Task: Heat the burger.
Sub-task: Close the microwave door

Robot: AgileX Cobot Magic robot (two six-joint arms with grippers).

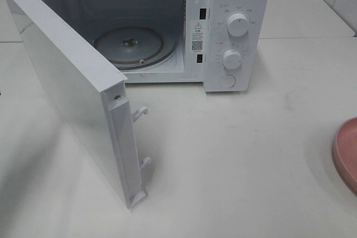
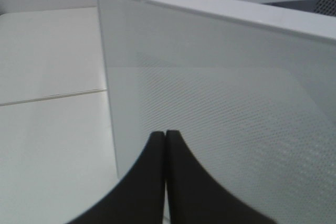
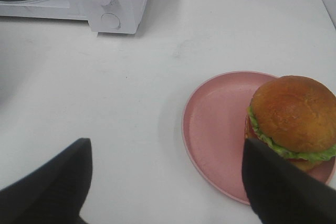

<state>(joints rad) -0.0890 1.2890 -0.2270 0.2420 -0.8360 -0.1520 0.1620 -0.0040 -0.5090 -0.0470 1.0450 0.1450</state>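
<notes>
The burger [image 3: 293,116], with a glossy brown bun and a green lettuce frill, sits on a pink plate [image 3: 215,124] in the right wrist view. My right gripper [image 3: 165,182] hangs open above the table beside the plate, one finger near the burger's edge, nothing held. Only the plate's rim [image 1: 347,151] shows at the right edge of the high view; the burger is out of that frame. My left gripper [image 2: 166,135] is shut, its tips still short of the outside of the open microwave door [image 2: 220,103]. Neither arm shows in the high view.
The white microwave [image 1: 234,26] stands at the back with its door [image 1: 72,87] swung wide toward the front left. Inside lies the glass turntable [image 1: 128,45]. Two knobs [image 1: 239,25] and a button are on its right panel. White tabletop lies between microwave and plate.
</notes>
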